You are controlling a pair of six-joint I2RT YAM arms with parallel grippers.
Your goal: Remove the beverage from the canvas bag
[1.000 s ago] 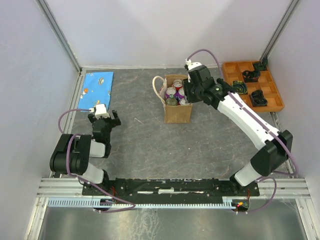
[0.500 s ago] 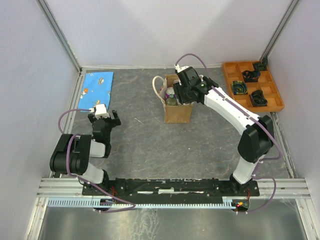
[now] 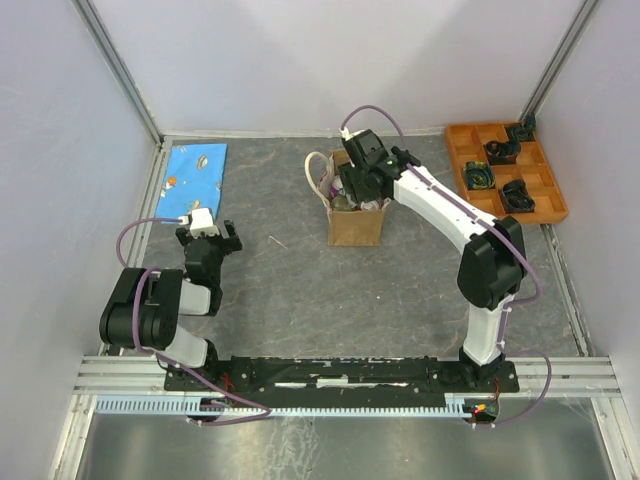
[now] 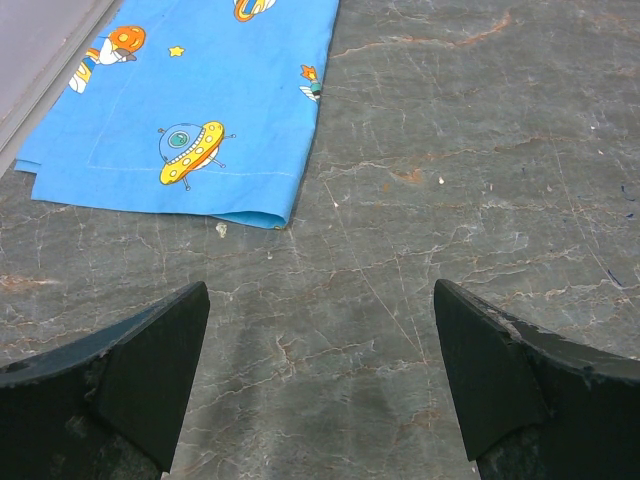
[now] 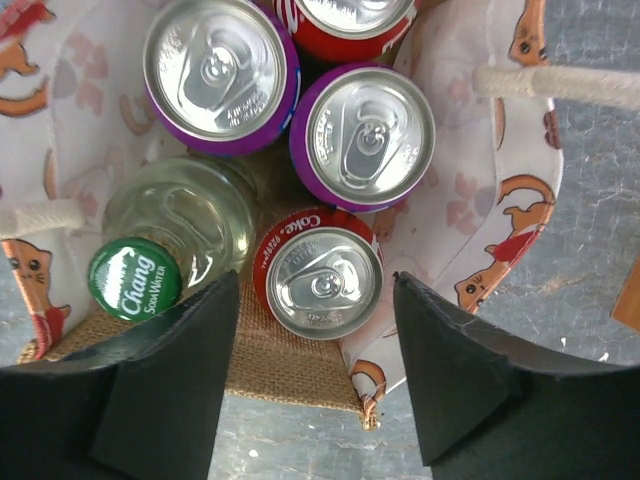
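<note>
The tan canvas bag stands mid-table with cream loop handles; its cat-print lining shows in the right wrist view. Inside stand two purple cans, a red Coke can, another red can and a clear bottle with a green Chang cap. My right gripper hovers open right above the bag's mouth; its jaws straddle the Coke can from above without touching it. My left gripper is open and empty over bare table, far left of the bag.
A blue cartoon-print cloth lies at the back left, also in the left wrist view. An orange compartment tray with dark parts sits at the back right. Walls enclose the table on three sides.
My right arm has lowered its gripper over the bag's mouth. The left arm has not moved.
</note>
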